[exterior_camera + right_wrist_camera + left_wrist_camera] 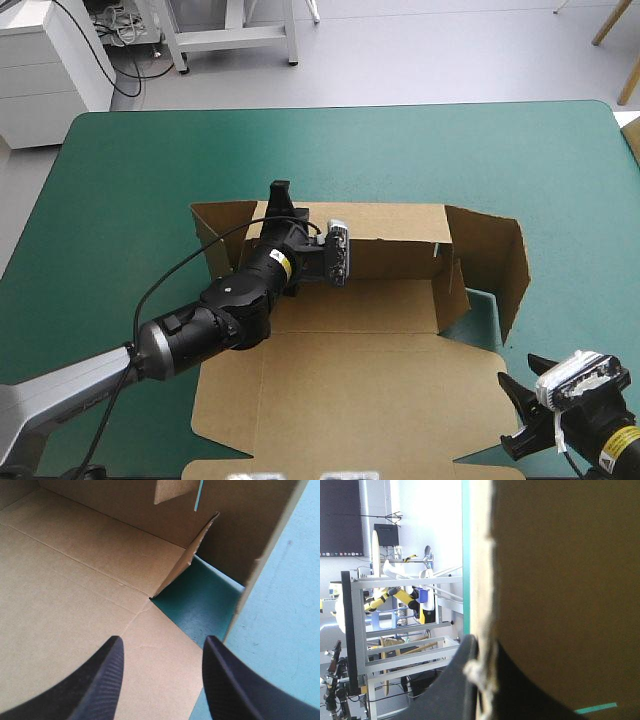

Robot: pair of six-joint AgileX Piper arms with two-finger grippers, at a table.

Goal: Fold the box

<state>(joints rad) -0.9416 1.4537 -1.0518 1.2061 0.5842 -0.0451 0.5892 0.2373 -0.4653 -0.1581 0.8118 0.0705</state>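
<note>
Nearest me, the right gripper hangs at the near right corner of the brown box, its black fingers about half open with nothing between them. Ahead of it the board lies flat, and beyond that a side wall stands up, with a patch of the teal-green cover showing in the gap. Farther on, the left gripper is pinched all but closed on the raised far wall (the wall's top edge sits between its fingers).
</note>
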